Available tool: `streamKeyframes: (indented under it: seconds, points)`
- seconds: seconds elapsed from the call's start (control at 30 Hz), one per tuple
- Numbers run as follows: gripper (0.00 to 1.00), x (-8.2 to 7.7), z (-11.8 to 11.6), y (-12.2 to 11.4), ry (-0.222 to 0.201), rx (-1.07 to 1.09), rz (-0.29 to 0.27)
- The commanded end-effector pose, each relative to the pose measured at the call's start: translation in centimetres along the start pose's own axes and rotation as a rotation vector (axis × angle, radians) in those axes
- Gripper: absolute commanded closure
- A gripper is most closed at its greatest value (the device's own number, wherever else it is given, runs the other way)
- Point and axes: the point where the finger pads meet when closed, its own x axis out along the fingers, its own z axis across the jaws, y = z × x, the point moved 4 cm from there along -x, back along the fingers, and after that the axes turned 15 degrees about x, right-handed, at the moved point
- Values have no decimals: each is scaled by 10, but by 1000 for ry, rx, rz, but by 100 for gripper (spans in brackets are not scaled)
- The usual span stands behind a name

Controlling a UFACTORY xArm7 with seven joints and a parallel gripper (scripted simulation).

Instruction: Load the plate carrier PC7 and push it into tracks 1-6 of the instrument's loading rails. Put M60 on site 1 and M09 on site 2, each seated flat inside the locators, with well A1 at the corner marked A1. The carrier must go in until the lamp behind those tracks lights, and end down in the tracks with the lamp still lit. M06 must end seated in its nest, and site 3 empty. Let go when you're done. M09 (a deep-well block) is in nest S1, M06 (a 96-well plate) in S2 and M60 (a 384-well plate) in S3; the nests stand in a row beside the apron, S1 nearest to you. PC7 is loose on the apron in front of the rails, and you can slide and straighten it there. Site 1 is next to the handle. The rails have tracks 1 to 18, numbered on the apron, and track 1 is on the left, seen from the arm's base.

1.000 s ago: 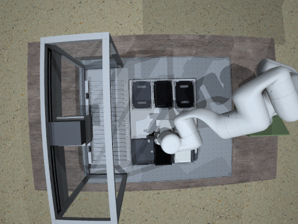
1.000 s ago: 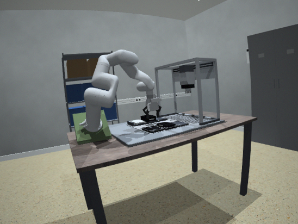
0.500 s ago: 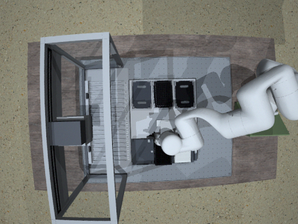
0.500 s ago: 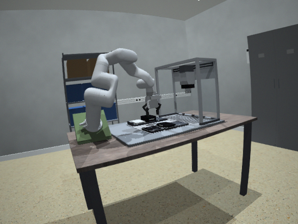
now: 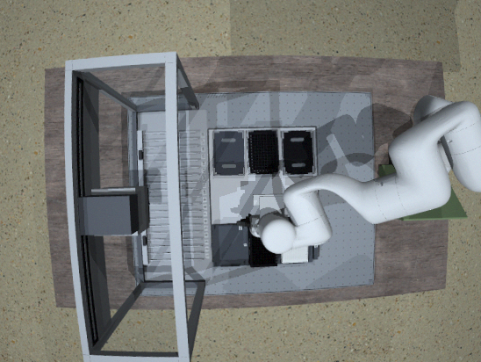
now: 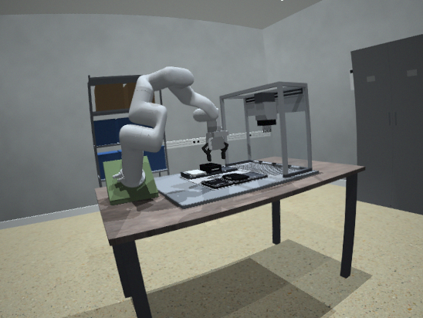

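The plate carrier PC7 (image 5: 263, 246) lies on the apron in front of the low-numbered tracks, outside the rails, its handle (image 5: 314, 252) towards the arm base. A white plate, M60 (image 5: 297, 256), sits on site 1 and also shows in the side view (image 6: 194, 174). The black deep-well block M09 (image 5: 263, 256) sits on site 2 (image 6: 210, 167). Site 3 (image 5: 230, 244) looks empty. M06 (image 5: 263, 152), a black plate, is in the middle nest. My gripper (image 6: 215, 155) is open and empty, a little above M09. In the overhead view my wrist (image 5: 276, 235) hides the fingers.
The outer nests S1 (image 5: 298, 152) and S3 (image 5: 228, 152) look empty. The loading rails (image 5: 175, 198) run under the instrument's frame (image 6: 270, 127), whose post (image 5: 172, 176) crosses above them. A dark head (image 5: 111, 214) hangs inside the frame.
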Motion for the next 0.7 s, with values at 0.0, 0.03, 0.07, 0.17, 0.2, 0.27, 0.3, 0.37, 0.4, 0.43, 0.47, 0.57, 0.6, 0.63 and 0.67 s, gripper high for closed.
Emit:
streamKeyframes:
  seconds: [0.0,0.03,0.07,0.17,0.2,0.27,0.3,0.37,0.4,0.43,0.47,0.57,0.6,0.63,0.67]
  points:
    - [0,-9,-1,-1,4,0,-4]
    - [0,-11,-1,-1,4,0,-4]
    - [0,-12,-1,-1,4,0,-4]
    - [0,-17,-1,-1,4,0,-4]
    - [0,-19,-1,-1,4,0,-4]
    - [0,-22,-1,-1,4,0,-4]
    - [0,-24,-1,-1,4,0,-4]
    - [0,-27,-1,-1,4,0,-4]
    - [0,-27,-1,-1,4,0,-4]
    - [0,-27,-1,-1,4,0,-4]
    - [0,-29,-1,-1,4,0,-4]
    - [0,-34,-1,-1,4,0,-4]
    - [0,-34,-1,-1,4,0,-4]
    - [0,-34,-1,-1,4,0,-4]
    - [0,-34,-1,-1,4,0,-4]
